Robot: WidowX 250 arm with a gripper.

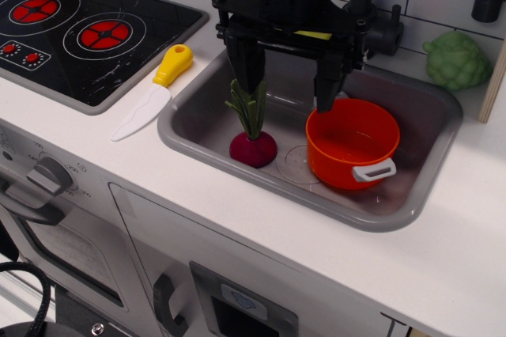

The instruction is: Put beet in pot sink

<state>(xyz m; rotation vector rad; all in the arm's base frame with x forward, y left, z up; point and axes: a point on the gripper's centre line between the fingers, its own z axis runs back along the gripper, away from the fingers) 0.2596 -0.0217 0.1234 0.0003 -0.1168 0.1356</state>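
Standing beet (pixel 253 145): upright on the sink (pixel 198 127) floor, left of the orange pot (pixel 353 143), apart from it.
Gripper (pixel 288 88): jaws spread wide, empty, above the beet's leaves; right finger near the pot's rim.
Counter: toy knife (pixel 152 93), stove (pixel 79 32), green cabbage (pixel 456 60).

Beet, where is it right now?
The beet stands upright on the floor of the sink, left of the pot, not in it. The open gripper is just above it.

Magenta beet (pixel 253 147) with green leaves, orange pot (pixel 353 141), grey sink (pixel 198 119), yellow-handled white knife (pixel 152 92).
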